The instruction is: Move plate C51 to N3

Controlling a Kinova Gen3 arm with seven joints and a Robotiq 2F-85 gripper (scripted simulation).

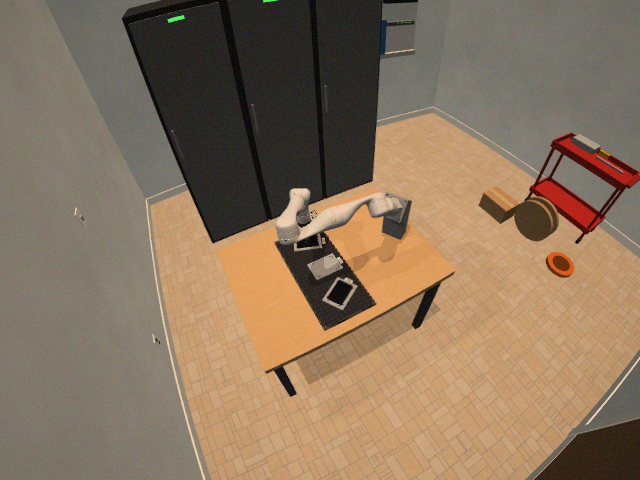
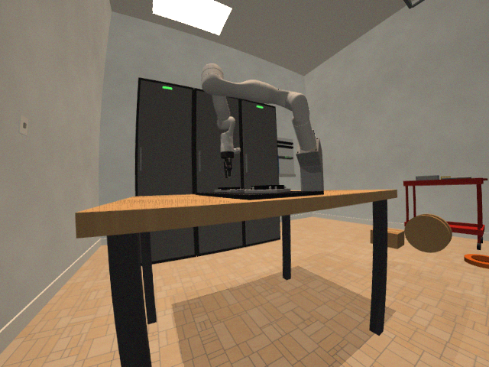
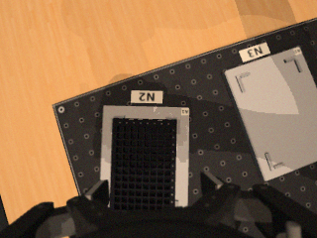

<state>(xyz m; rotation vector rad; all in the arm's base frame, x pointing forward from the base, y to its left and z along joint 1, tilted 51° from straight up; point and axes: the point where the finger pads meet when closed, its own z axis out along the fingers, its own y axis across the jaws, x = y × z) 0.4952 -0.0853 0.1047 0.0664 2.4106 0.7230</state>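
Note:
In the wrist view a black well plate, C51 (image 3: 144, 161), lies flat in nest N2 (image 3: 147, 96) at the end of the black perforated mat. My gripper (image 3: 155, 186) is open and empty. It hangs above the plate, and its two fingertips stand to either side of the plate's near end. Landing nest N3 (image 3: 274, 116) is a light grey pad with corner locators, empty, to the right. In the exterior view the gripper (image 2: 228, 170) points straight down, clearly above the mat. In the top view plate C15 (image 1: 340, 292) sits in nest N1 at the mat's near end.
The arm's grey base pedestal (image 1: 397, 217) stands at the table's back right. Three tall black cabinets (image 1: 258, 103) stand behind the table. A red cart (image 1: 584, 180), a box, a round disc and an orange dish are on the floor far right.

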